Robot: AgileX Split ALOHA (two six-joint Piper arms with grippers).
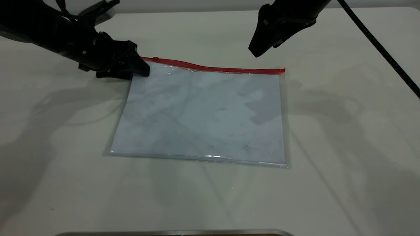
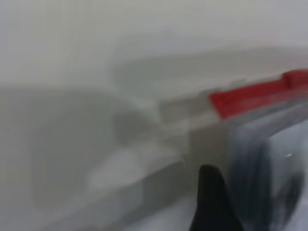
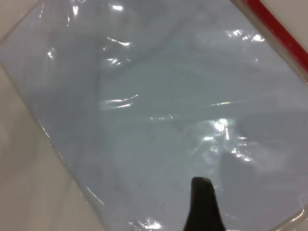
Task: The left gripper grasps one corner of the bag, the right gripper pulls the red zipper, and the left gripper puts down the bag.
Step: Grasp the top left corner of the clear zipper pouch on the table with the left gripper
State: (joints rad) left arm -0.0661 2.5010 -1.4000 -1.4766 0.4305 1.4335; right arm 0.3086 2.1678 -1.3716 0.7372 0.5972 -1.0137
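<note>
Bag [image 1: 203, 114]: lying flat mid-table, one long edge toward the arms, pale bluish sheets visible through crinkly, glossy plastic; the far edge lifted in a slight ripple near its 10 o'clock corner.

Red zipper [image 1: 213, 68]: running along the far long edge from about 10 o'clock to 2 o'clock of the pouch; small slider tab [image 1: 155, 59] sitting close to the left end, just beside the left fingers.

Corner of the bag [image 1: 141, 63]: at 10 o'clock of the pouch, largely hidden under the left gripper in the exterior view; seen blurred in the left wrist view as a clear flap where the red strip ends.

Left gripper [image 1: 139, 67]: low at that corner, fingertips touching or just over the plastic; jaw gap not readable, grip on the corner impossible to confirm.

Right gripper [image 1: 257, 50]: hovering above the table near 1 o'clock of the pouch, apart from the zipper, holding nothing; fingers open.

Handling, judged: light, thin, floppy and slick; likely to slide on the table or buckle if pulled without an anchor.

Where to hold, judged: pinch the clear corner past the strip's end; take the tiny slider by its sides, a small target easily slipped off.
</note>
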